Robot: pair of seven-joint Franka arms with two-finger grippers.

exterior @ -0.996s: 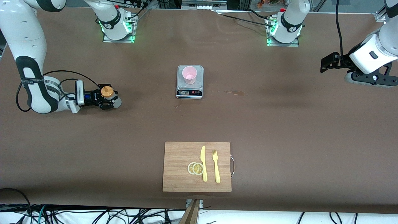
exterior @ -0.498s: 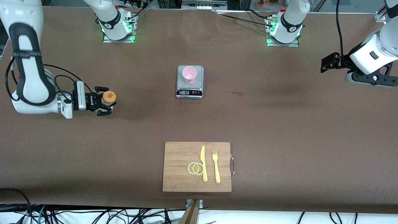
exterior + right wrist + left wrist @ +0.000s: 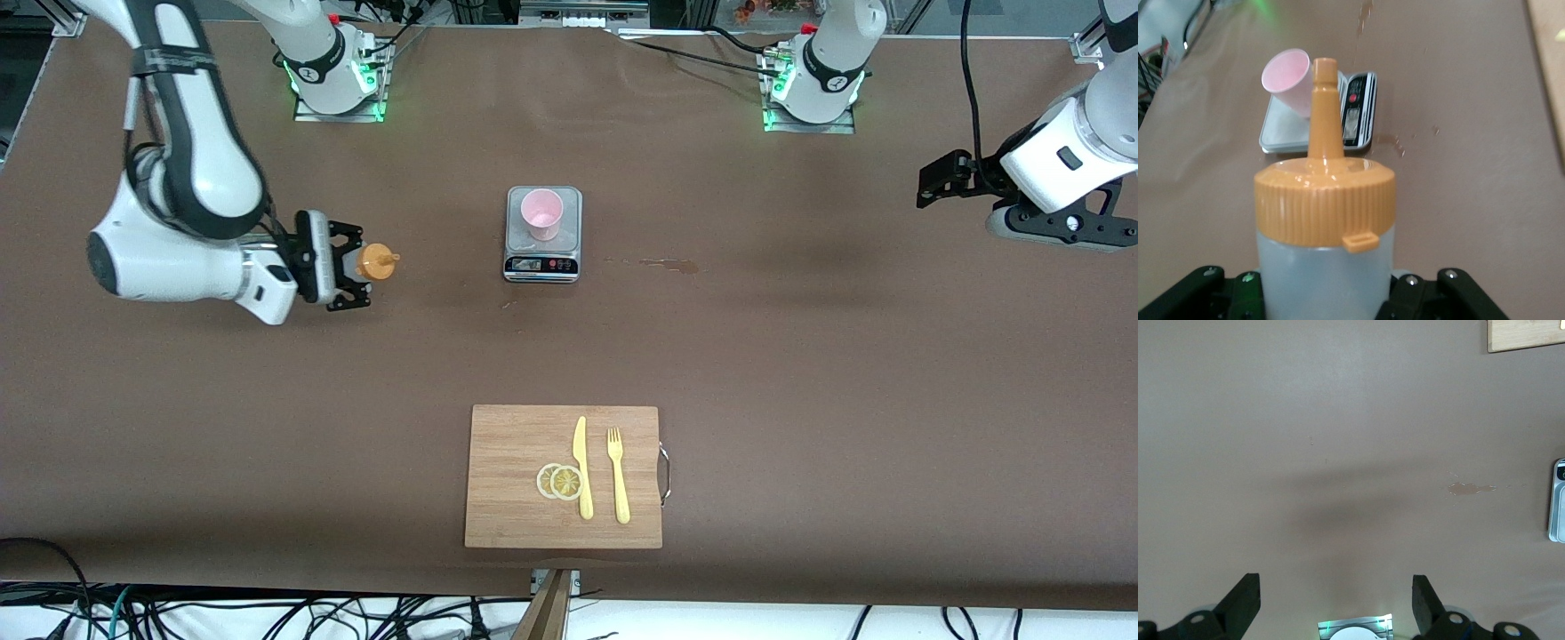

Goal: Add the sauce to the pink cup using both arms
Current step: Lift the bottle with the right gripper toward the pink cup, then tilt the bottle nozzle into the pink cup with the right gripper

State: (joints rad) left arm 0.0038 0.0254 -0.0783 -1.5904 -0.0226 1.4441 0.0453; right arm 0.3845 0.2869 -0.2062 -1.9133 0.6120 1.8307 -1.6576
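Table point(image 3: 800, 356): brown cover, fills the front view; small stain point(image 3: 667, 263) right of centre.
Board point(image 3: 511, 480): wooden, lower centre, nearest the camera; metal handle on its right edge.
Lemon slices point(image 3: 560, 481): two, overlapping, on the board.
Knife point(image 3: 581, 467): yellow, on the board, just right of the slices.
Fork point(image 3: 617, 476): yellow, on the board, beside the knife.
Right gripper point(image 3: 348, 267): left of centre, over bare table; fingers clamped on the sauce body.
Sauce point(image 3: 376, 263): tipped sideways in the air, orange cap and nozzle aimed toward the cup; well apart from it.
Scale point(image 3: 543, 263): grey, upper centre, display toward the camera.
Cup point(image 3: 541, 213): pink, upright on the scale.
Left gripper point(image 3: 1336, 603): right edge of the front view, over bare table; fingers wide apart, holding nothing; arm waits.
Bases: two, green-lit, along the top edge.
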